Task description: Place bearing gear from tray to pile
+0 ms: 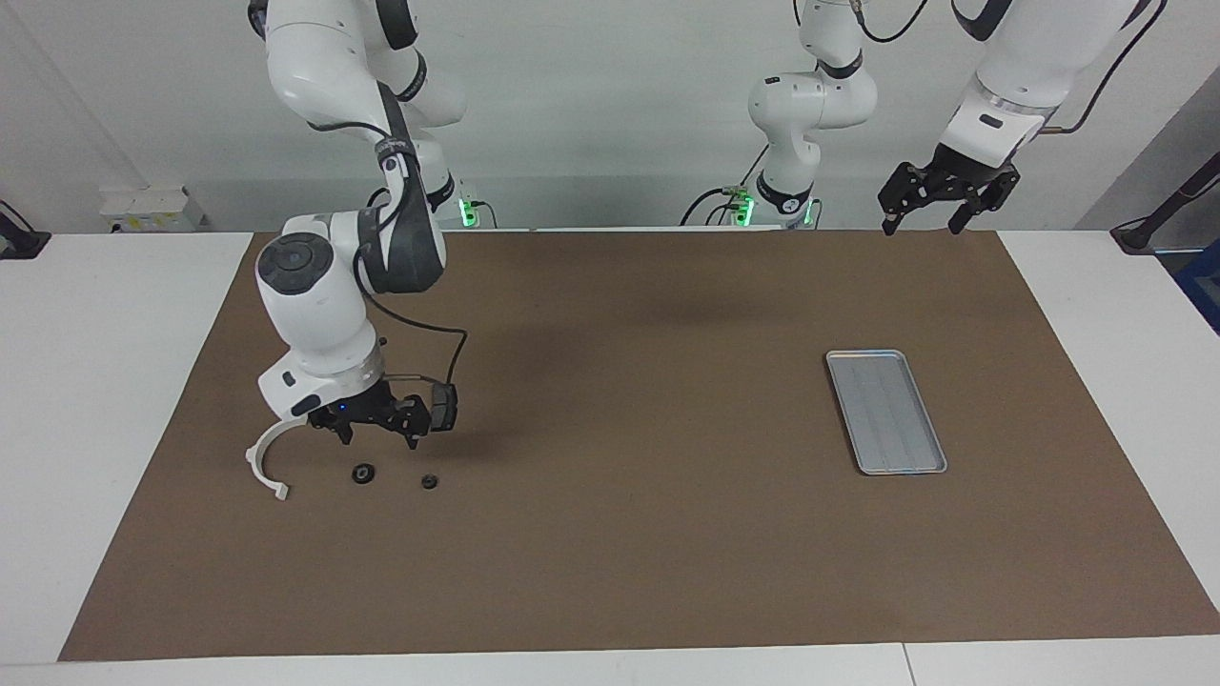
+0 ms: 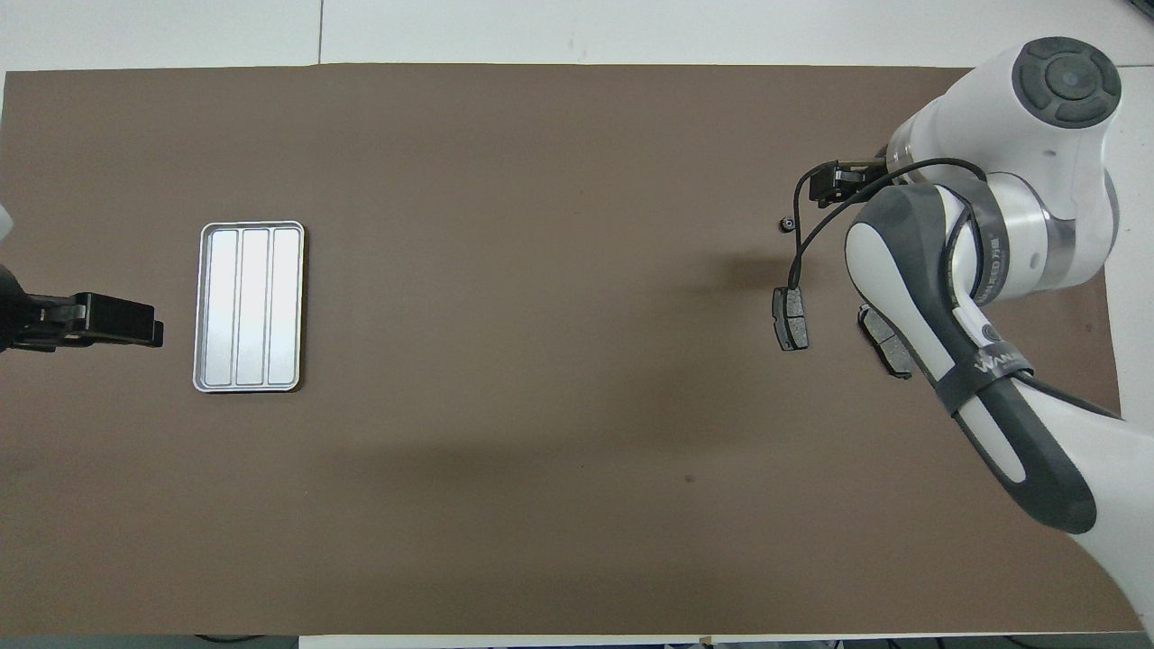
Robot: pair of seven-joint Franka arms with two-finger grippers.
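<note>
Gears (image 1: pixel 363 474) lie flat near the bracket (image 1: pixel 270 455); the tray's (image 1: pixel 885 411) long axis runs toward the robots. Right gripper (image 1: pixel 373 426) hangs open above them; left gripper (image 1: pixel 922 224) waits open.

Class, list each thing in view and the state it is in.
Tray: empty, flat on the mat.
Bearing gears: two, lying loose beside the bracket.
White bracket: lying flat on the mat.
Brake pads: two, flat on the mat.
Right claw: open, empty, above the pile.
Left claw: open, empty, waiting.
</note>
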